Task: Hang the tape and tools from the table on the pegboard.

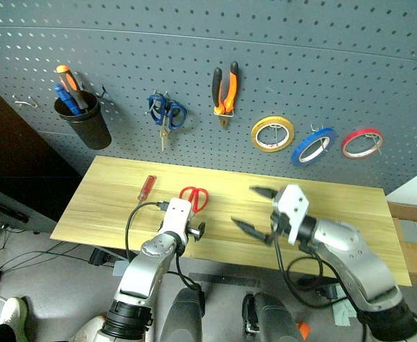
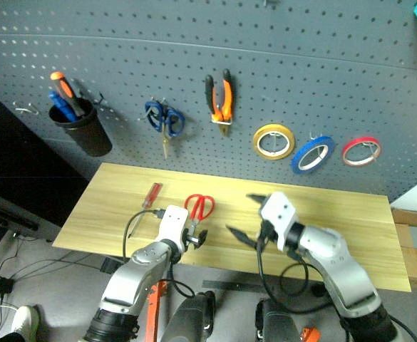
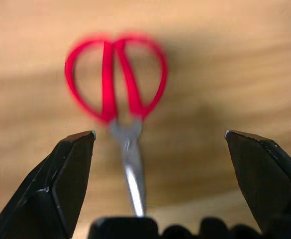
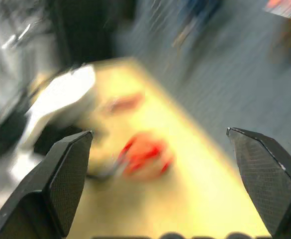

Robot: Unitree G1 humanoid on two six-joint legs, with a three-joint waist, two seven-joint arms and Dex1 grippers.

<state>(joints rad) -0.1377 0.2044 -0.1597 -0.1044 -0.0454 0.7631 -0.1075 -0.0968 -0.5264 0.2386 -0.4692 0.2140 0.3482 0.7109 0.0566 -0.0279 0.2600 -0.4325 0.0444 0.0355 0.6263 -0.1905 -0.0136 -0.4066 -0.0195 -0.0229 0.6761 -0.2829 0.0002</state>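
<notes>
I'm looking at a light wood table [image 1: 351, 214] set against a dark grey pegboard [image 1: 265, 64]. My left gripper [image 3: 159, 137] hangs low over the table with its fingers spread wide and nothing between them; the red-handled scissors [image 3: 118, 99] lie flat on the wood just ahead of it, handles away from me, blades pointing back between the fingertips. To the left of the scissors the slim red-handled screwdriver [image 1: 146, 187] lies on the table. My right gripper [image 1: 256, 211] is up over the middle of the table, also fully open and empty, pointing toward my left. On the pegboard the orange-and-black pliers [image 1: 225, 91] hang from a hook, with blue-handled scissors [image 1: 167, 112] to their left and a black cup [image 1: 82, 117] of tools further left. To the right hang the yellow tape ring [image 1: 272, 134], the blue tape [image 1: 313, 145] and the red tape ring [image 1: 362, 142], in that order.
</notes>
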